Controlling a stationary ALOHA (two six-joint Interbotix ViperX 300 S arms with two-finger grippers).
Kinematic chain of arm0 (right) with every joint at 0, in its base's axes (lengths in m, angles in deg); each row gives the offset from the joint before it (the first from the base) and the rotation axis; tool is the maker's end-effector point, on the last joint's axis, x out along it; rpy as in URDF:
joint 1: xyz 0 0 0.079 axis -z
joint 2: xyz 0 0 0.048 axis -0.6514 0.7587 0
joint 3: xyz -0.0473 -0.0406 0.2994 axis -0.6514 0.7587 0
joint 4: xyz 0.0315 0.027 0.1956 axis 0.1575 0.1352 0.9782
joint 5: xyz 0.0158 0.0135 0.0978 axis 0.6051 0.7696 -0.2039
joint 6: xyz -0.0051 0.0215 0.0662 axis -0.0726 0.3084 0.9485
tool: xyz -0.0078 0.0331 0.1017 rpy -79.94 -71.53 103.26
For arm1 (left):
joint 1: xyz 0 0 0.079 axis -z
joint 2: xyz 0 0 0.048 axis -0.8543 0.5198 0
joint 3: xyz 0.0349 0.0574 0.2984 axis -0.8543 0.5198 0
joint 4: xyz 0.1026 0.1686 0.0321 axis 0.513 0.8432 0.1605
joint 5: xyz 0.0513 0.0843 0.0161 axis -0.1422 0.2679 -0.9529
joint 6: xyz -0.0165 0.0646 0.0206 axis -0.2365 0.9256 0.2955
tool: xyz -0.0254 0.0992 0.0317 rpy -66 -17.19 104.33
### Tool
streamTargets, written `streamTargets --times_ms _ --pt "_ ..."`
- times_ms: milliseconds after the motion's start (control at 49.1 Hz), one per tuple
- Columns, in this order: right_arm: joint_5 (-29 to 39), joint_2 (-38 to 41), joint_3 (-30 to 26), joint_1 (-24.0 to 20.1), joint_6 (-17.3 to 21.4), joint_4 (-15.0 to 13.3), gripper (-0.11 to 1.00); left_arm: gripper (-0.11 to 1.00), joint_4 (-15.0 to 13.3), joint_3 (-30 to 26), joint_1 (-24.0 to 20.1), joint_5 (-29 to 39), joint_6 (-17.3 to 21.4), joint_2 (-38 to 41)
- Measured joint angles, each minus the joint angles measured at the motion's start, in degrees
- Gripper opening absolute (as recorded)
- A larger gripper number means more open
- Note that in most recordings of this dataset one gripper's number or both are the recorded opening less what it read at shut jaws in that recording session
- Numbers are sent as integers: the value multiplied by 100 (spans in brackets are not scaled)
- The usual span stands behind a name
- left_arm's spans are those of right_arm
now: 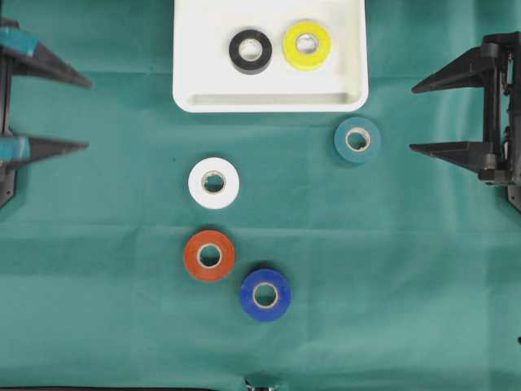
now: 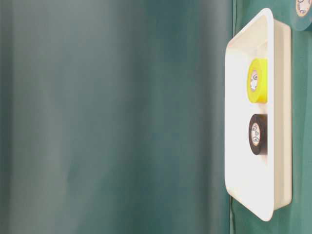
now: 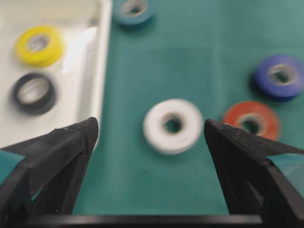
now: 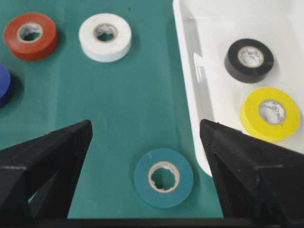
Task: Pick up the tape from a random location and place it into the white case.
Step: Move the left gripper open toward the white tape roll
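Overhead view first: my right gripper (image 1: 419, 116) sits at the right edge of the green cloth (image 1: 391, 269), its two black fingers spread wide with nothing between them. My left gripper (image 1: 85, 114) mirrors it at the left edge, likewise spread wide and empty. Neither touches any roll.

Taking the white case (image 1: 269, 99) as my landmark, at the top centre of the cloth: it already holds a black roll (image 1: 251, 51) and a yellow roll (image 1: 307, 45), side by side and lying flat. Four rolls lie outside it, all flat with the core hole facing up, so none has a long axis to line up with.

The teal roll (image 1: 357, 139) lies just off the case's lower right corner, close to the rim but apart from it. It is the nearest loose roll to my right gripper; in the right wrist view it (image 4: 163, 177) sits almost centred between the fingers, the case wall just to its right.

The white roll (image 1: 213, 182) lies below the case's left half, well clear of the rim. In the left wrist view it (image 3: 173, 125) falls between the left fingers, so that arm is lined up on it. The orange roll (image 1: 209, 255) and blue roll (image 1: 265, 295) lie farther from the case still.

I judge the teal roll the shortest carry: right arm, straight ahead.
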Motion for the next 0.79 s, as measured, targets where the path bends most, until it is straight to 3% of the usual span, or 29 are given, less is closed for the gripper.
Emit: streamTargets --times_ms 244,366,794 --pt "-35 -9 0 0 0 -9 89 98 -9 0 861 -413 -176 35" --pt "-35 -9 0 0 0 0 90 98 0 0 1090 -554 -281 123" --pt "-44 0 0 0 0 0 89 98 18 0 967 -984 -255 457"
